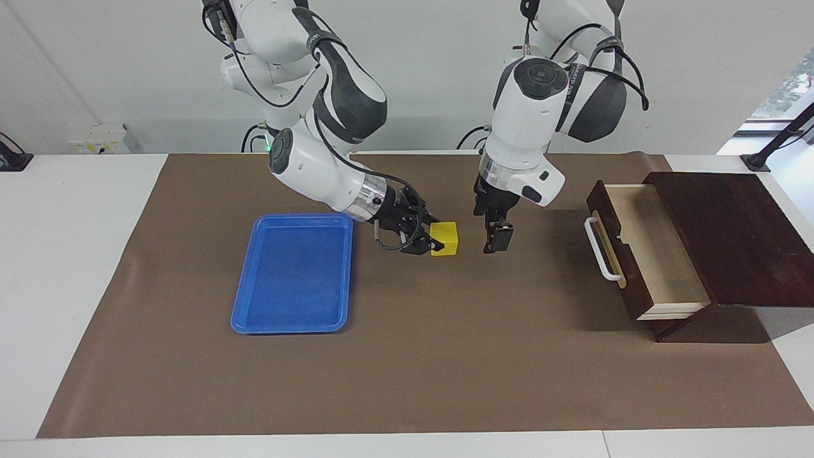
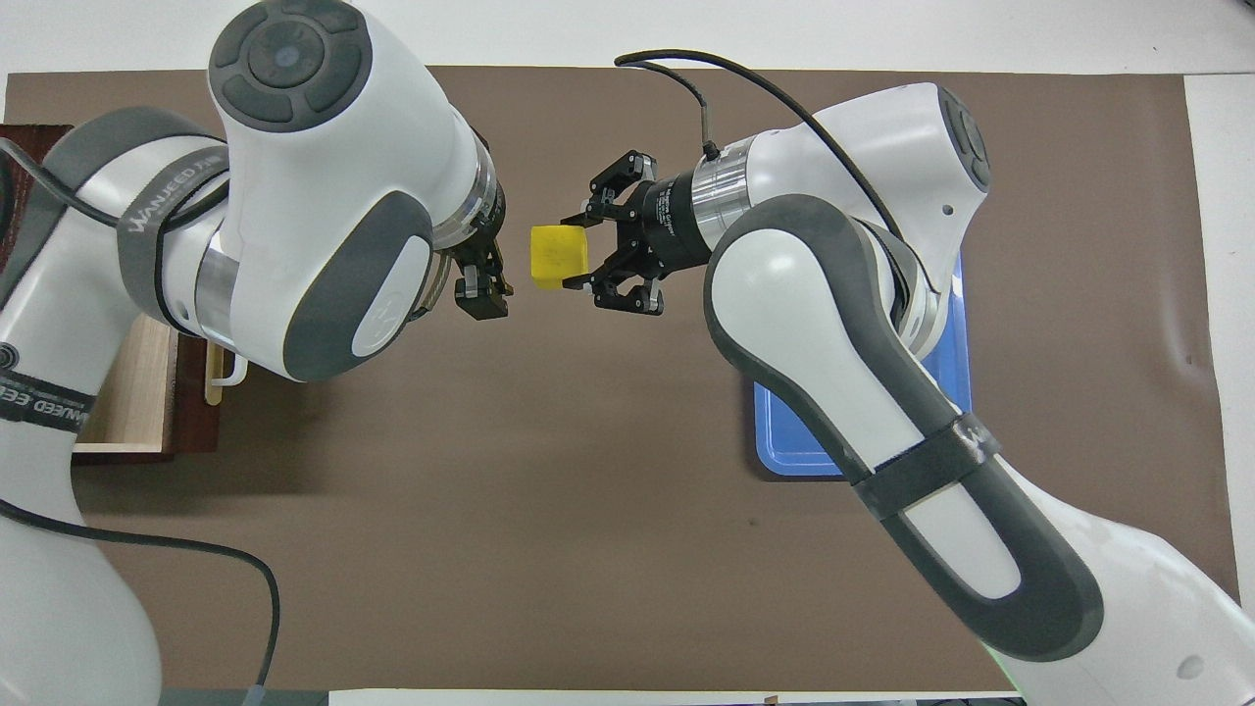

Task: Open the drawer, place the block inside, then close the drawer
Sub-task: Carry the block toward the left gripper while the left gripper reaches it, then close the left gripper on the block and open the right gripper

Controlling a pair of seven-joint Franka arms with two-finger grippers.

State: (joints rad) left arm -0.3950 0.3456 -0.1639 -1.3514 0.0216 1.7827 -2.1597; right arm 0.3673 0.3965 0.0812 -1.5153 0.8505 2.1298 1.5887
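The drawer [image 1: 642, 251] at the left arm's end of the table stands pulled out, so opening looks done; loading and closing remain. Its pale inside shows nothing in it. The blue tray [image 1: 292, 275], toward the right arm's end, also lies bare. Over the mat's middle, the right gripper [image 1: 434, 241] is clenched on the block [image 1: 444, 238], held in the air. The left gripper [image 1: 496, 238] hangs just beside the block, fingers released, perhaps for a handover.
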